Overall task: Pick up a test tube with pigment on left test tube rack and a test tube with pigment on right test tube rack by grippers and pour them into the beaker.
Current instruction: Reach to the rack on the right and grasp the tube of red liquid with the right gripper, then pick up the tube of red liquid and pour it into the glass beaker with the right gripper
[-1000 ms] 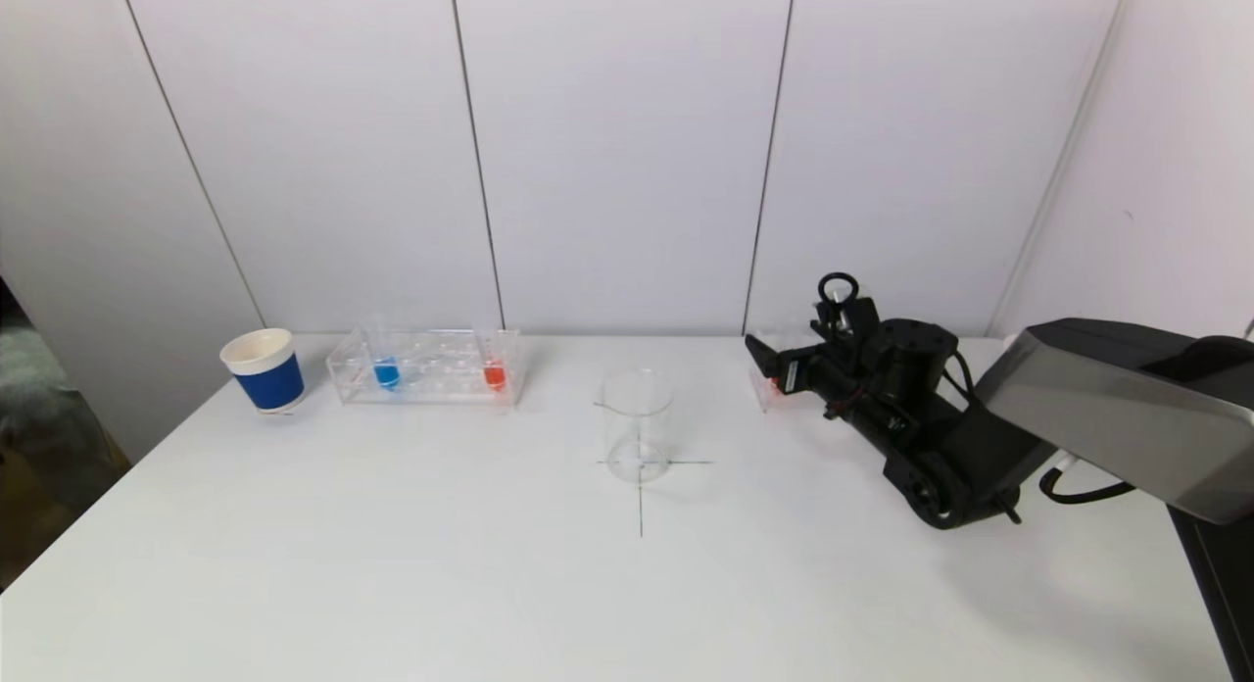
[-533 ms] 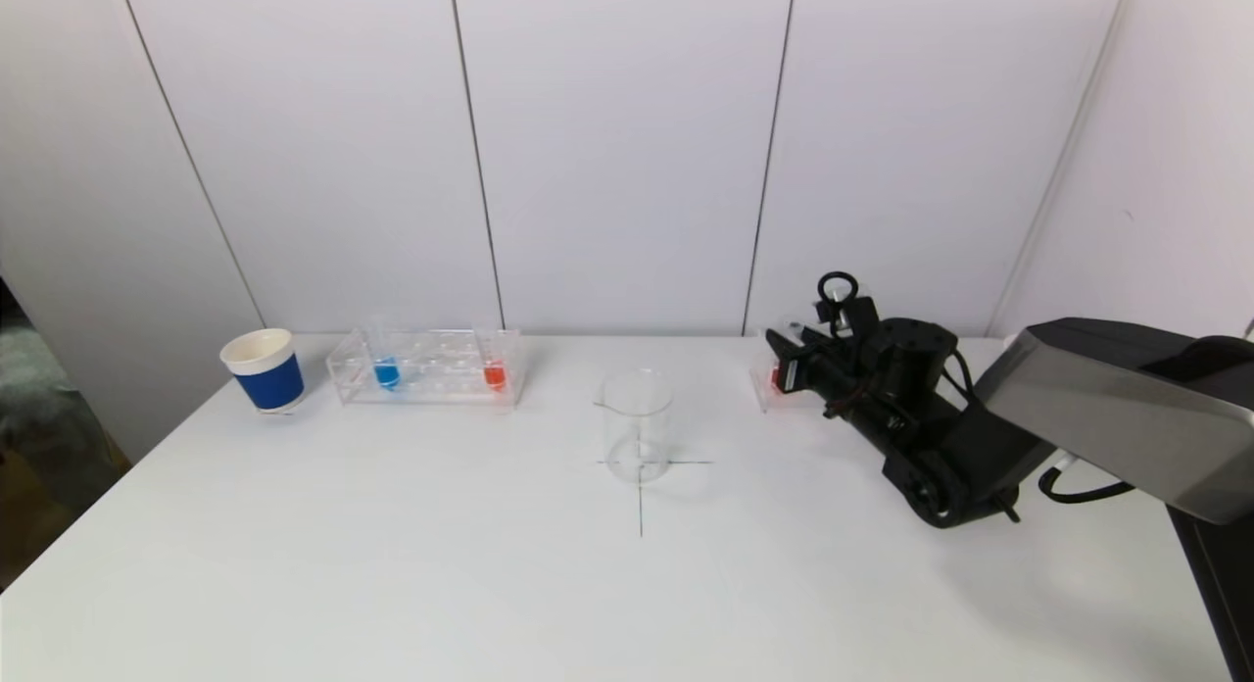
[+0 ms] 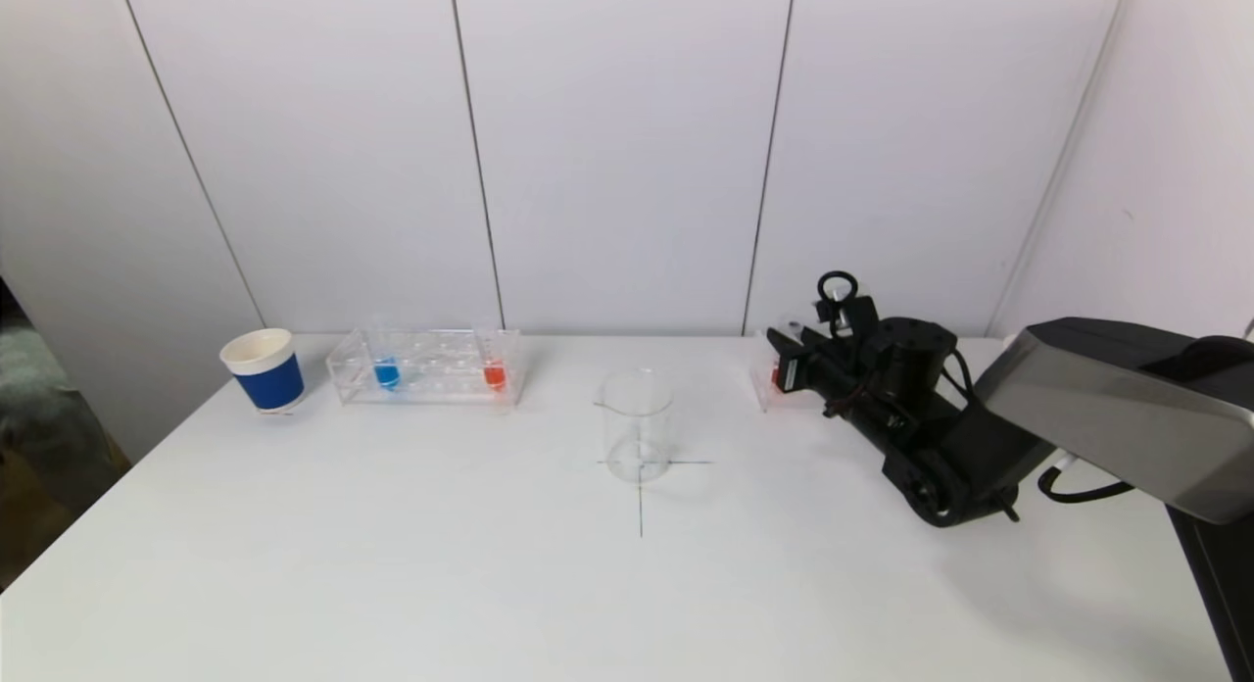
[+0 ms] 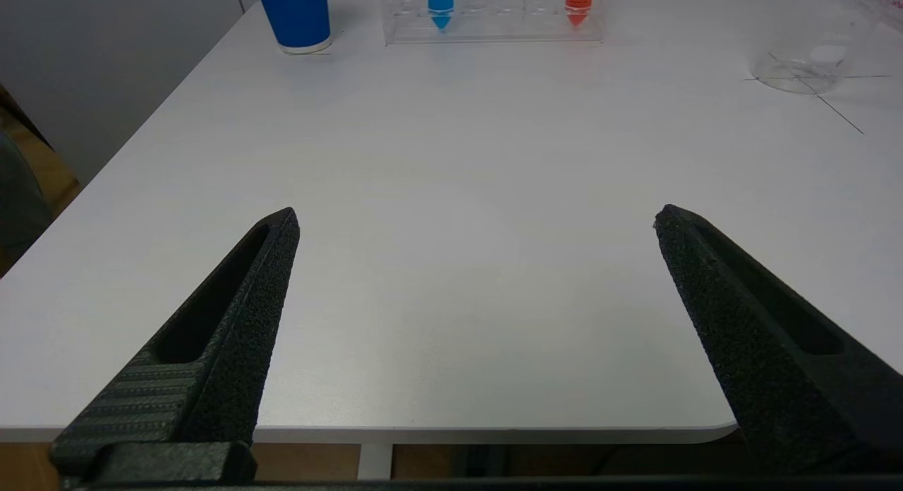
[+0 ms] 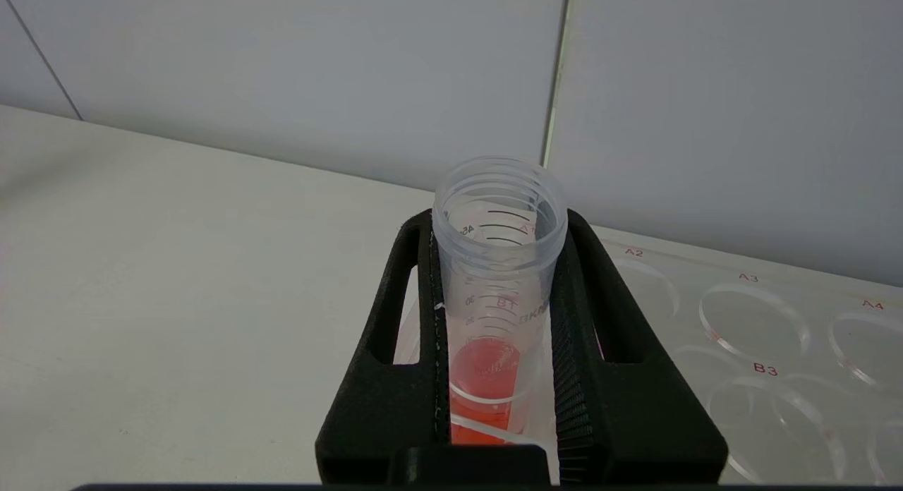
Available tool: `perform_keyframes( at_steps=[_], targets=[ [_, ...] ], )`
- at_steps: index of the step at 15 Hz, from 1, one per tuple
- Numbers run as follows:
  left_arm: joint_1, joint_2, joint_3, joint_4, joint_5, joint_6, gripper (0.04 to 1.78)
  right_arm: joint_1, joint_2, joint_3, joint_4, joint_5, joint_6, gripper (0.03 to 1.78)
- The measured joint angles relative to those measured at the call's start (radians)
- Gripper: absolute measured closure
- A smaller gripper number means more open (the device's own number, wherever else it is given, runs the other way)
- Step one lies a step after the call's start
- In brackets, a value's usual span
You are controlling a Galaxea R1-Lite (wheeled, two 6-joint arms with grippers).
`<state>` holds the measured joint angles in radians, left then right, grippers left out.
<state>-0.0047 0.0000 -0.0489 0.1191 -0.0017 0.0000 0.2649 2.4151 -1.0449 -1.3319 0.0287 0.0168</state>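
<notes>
a red-pigment test tube (image 5: pixel 499 293) stands in the right rack (image 5: pixel 762 336) near the table's far right edge, our right gripper (image 5: pixel 497 293) clamped on it; left gripper (image 4: pixel 476 219) gapes empty. next, we judge, a straight lift toward the beaker (image 3: pixel 638 424).

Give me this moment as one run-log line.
right pincer: shut on red-pigment tube, still seated in right rack | left pincer: open, parked at near table edge | beaker: empty
</notes>
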Motion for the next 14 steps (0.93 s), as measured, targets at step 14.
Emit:
perform_keyframes(
  at_steps=[14],
  targets=[
    [0.000,0.000,0.000,0.000,0.000,0.000,0.06,0.001,-0.154,0.013,0.026,-0.027,-0.076,1.34]
  ],
)
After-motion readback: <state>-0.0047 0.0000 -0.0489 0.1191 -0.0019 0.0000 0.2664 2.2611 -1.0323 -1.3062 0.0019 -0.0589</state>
